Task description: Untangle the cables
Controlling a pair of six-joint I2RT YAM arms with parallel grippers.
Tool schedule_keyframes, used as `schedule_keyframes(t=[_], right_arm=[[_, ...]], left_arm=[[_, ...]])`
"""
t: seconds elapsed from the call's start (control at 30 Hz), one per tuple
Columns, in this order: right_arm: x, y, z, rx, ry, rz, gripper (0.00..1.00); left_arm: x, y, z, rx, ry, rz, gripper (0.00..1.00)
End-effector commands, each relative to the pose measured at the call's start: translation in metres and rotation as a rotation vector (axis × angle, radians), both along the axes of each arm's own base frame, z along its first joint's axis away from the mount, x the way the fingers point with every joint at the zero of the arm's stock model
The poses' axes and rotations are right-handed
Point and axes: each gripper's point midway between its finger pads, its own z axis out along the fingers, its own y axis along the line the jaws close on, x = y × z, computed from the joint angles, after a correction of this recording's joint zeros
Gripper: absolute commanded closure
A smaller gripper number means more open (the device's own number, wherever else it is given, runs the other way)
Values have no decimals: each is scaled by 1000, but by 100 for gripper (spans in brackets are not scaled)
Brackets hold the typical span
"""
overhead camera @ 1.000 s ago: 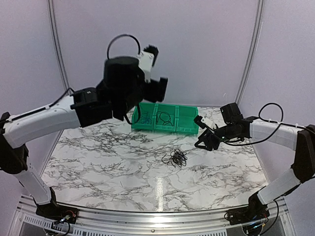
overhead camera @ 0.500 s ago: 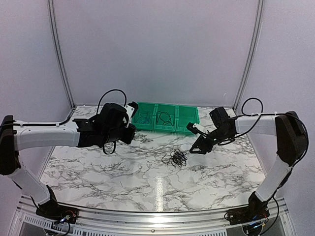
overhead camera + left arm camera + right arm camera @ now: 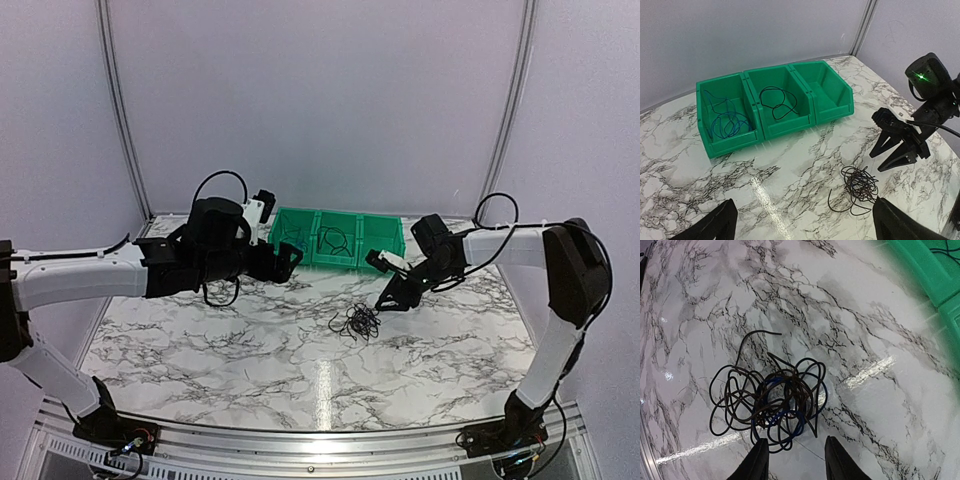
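Note:
A knotted clump of cables (image 3: 355, 321) lies on the marble table, mostly black with one blue strand. In the right wrist view the clump (image 3: 770, 402) sits just ahead of my right gripper (image 3: 796, 462), which is open with nothing between its fingers. From above, the right gripper (image 3: 386, 299) hovers at the clump's right edge. My left gripper (image 3: 286, 262) is well above the table left of the clump, and its jaws (image 3: 805, 227) stand wide open and empty. The clump (image 3: 860, 183) lies ahead, nearer the right finger.
A green bin (image 3: 385, 262) with three compartments stands at the back. Its left compartment holds a loose blue cable (image 3: 725, 122), its middle one a black cable (image 3: 777, 100). The bin's corner (image 3: 935, 275) shows in the right wrist view.
The left arm has swung down from high above the bin but is still well above the table. The right gripper has moved left to the clump with its jaws somewhat narrower.

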Motion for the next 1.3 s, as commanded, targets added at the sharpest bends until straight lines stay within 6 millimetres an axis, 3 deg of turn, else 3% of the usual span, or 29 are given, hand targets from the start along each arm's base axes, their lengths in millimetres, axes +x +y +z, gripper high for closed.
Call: schedule_keyframes(t=[0.0,0.37,0.47,0.57,0.67,0.87,1.0,1.17,1.27], right_arm=[[8,9,1,-14,-3,18,62],[16,10,-28,-51,32,12,71],[15,11,-32,-51,43,17,76],[15,12,-30,-45,46,16,90],[12,11,-17,-37,30,17,100],[2,9,46,3,-50,35,100],[-13,16,84,24,-106,74,100],[-34,34,104,31,-140,137,100],[-42,45,106,40,-145,164,100]], left_arm=[[-15,-9,16,-63,-10,-80,5],[-25,-20,15,-34,-15,-136,10],[-23,-18,16,-27,-25,-128,10],[-22,-16,16,-22,-29,-120,10],[-19,-15,13,-10,-33,-102,11],[-12,-15,-1,0,-15,-58,7],[-13,-23,1,-47,-8,-71,8],[-22,-40,10,-158,9,-81,16],[-34,-57,5,-197,-9,-106,20]])
